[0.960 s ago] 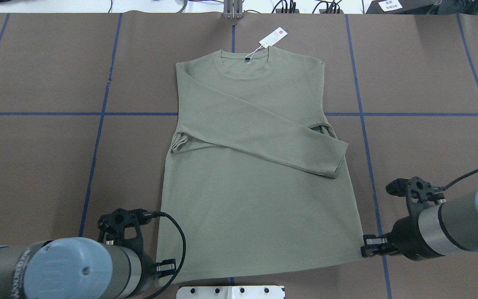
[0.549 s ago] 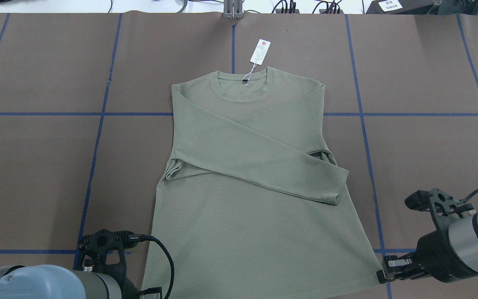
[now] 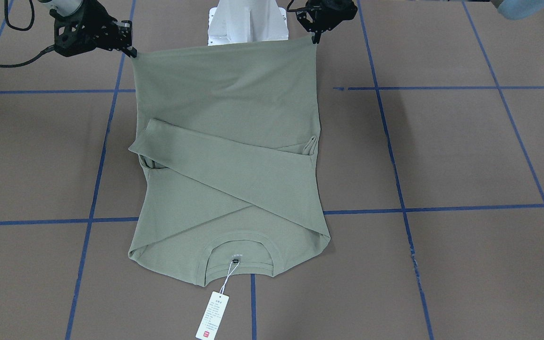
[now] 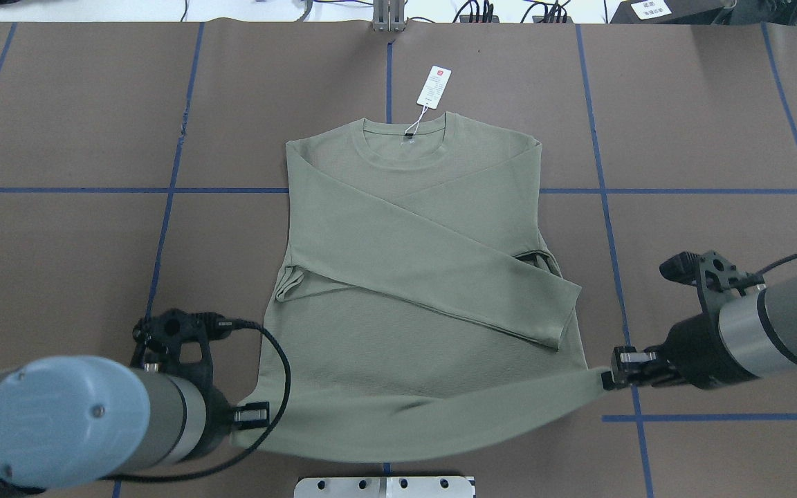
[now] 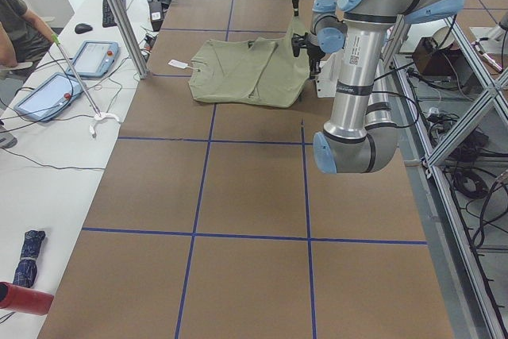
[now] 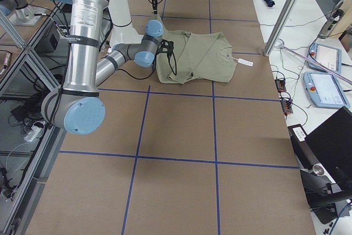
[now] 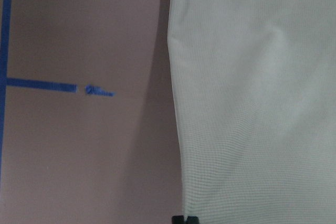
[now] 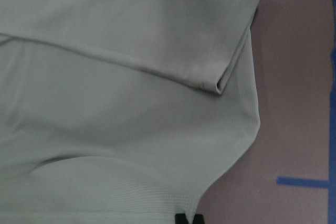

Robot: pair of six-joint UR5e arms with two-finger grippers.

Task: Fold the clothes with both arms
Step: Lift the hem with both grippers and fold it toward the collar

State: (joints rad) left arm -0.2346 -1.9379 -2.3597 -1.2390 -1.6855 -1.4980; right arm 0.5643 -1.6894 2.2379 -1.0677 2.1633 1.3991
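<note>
The sage-green shirt (image 4: 412, 228) lies face up on the brown table, collar toward the far edge, both sleeves crossed over the chest. Its white hang tag (image 4: 434, 86) rests beyond the collar. My left gripper (image 4: 243, 415) is shut on the near-left hem corner, and my right gripper (image 4: 609, 377) is shut on the near-right hem corner. The hem hangs lifted and stretched between them, sagging a little in the middle. In the front-facing view the right gripper (image 3: 130, 51) and left gripper (image 3: 314, 38) hold the shirt (image 3: 225, 141) up by its top corners. Each wrist view shows shirt fabric (image 7: 252, 103) (image 8: 105, 103) below the fingertips.
The white pedestal base (image 4: 385, 486) sits at the near edge, just under the lifted hem. Blue tape lines (image 4: 163, 228) grid the brown table cover. A metal post (image 4: 388, 17) stands at the far edge. A seated person (image 5: 20, 29) and tablets (image 5: 91, 57) are at a side desk.
Both grippers first dragged the shirt toward the robot by its hem corners. They have since risen and moved back away from the robot, so the hem is off the table.
</note>
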